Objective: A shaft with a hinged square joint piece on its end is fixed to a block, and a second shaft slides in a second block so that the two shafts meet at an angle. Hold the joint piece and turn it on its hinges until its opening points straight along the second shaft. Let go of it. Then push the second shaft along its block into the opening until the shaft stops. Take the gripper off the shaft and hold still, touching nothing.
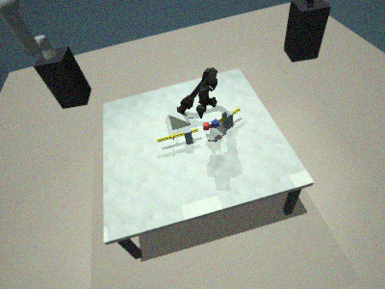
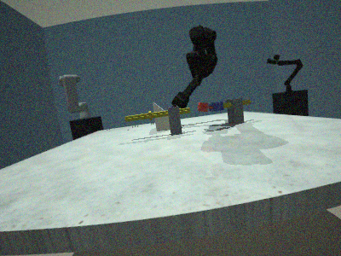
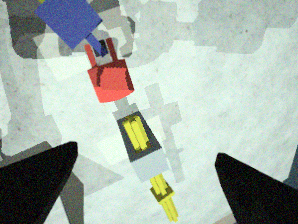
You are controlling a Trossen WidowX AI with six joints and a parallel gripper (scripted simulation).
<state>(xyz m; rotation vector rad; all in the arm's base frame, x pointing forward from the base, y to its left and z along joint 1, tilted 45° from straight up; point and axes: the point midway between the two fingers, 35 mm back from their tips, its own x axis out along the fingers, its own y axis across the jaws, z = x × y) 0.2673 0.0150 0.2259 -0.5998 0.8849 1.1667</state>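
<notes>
My gripper (image 1: 200, 115) (image 3: 148, 154) is open and empty, raised above the shafts. The red square joint piece (image 1: 206, 126) (image 2: 203, 107) (image 3: 111, 82) hangs by its hinge on the blue piece (image 1: 215, 123) (image 2: 216, 106) (image 3: 70, 21) at the end of the first yellow shaft (image 1: 236, 112) (image 2: 247, 102), which the grey block (image 1: 227, 121) (image 2: 235, 113) carries. The red piece points roughly along the second yellow shaft (image 1: 168, 139) (image 2: 147, 115) (image 3: 171, 209). That shaft lies through its own block (image 1: 189, 139) (image 2: 175, 121) (image 3: 152, 168); a gap separates it from the red piece. The red opening's inside is hidden.
A pale wedge (image 1: 177, 123) (image 2: 161, 123) stands behind the second shaft, near the arm's base. All stand on the white table (image 1: 144, 193) (image 2: 149, 179). Other arms stand on dark pedestals (image 1: 64, 79) (image 1: 305, 34) beyond the table.
</notes>
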